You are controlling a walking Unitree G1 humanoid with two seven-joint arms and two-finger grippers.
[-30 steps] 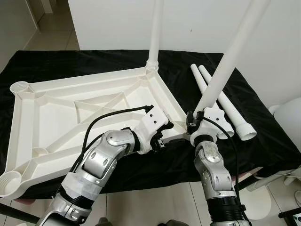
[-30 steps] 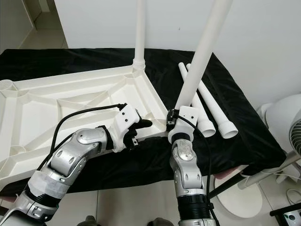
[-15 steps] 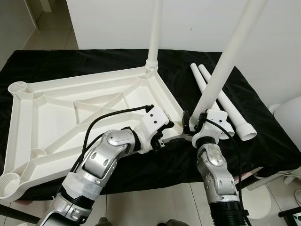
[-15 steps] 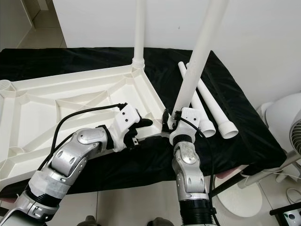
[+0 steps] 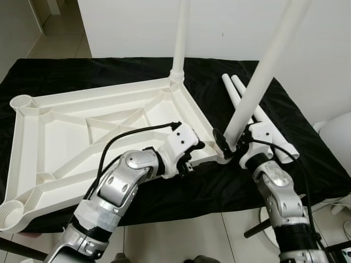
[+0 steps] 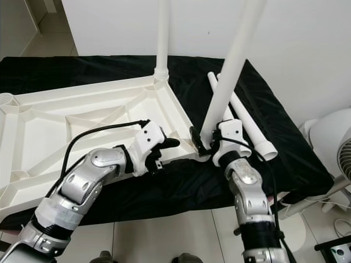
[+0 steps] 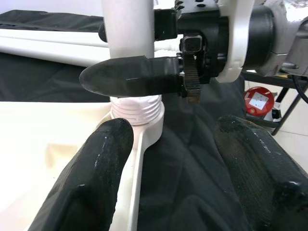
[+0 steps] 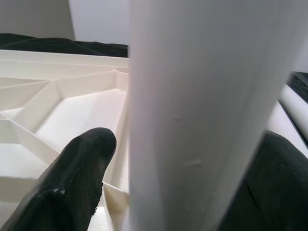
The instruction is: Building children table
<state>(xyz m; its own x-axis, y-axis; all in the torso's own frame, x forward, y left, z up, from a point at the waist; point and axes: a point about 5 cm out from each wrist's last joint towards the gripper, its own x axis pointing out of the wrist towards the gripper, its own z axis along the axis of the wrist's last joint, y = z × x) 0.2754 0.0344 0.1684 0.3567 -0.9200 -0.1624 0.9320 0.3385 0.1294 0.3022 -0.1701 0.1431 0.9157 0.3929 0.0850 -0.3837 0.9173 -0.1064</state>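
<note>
The white table top (image 5: pixel 98 93) lies upside down on a black cloth (image 5: pixel 109 68). One white leg (image 5: pixel 181 33) stands upright in its far right corner. A second leg (image 5: pixel 263 71) leans to the right, its ribbed foot in the near right corner socket (image 7: pixel 137 108). My right gripper (image 5: pixel 227 143) is open around this leg just above the socket, with its fingers (image 8: pixel 72 183) on either side. My left gripper (image 5: pixel 193 152) is open beside the same corner, over the table top's near edge and gripping nothing.
Two loose legs (image 5: pixel 263 123) lie side by side on the cloth at the right. A white fan (image 6: pixel 334 142) stands on the floor beyond the right edge. A white wall rises right behind. The cloth's near edge drops to tiled floor.
My right forearm has swung out to the right, its open fingers still around the leaning leg. The leg's foot has shifted slightly toward the corner socket. The left arm has stayed put.
</note>
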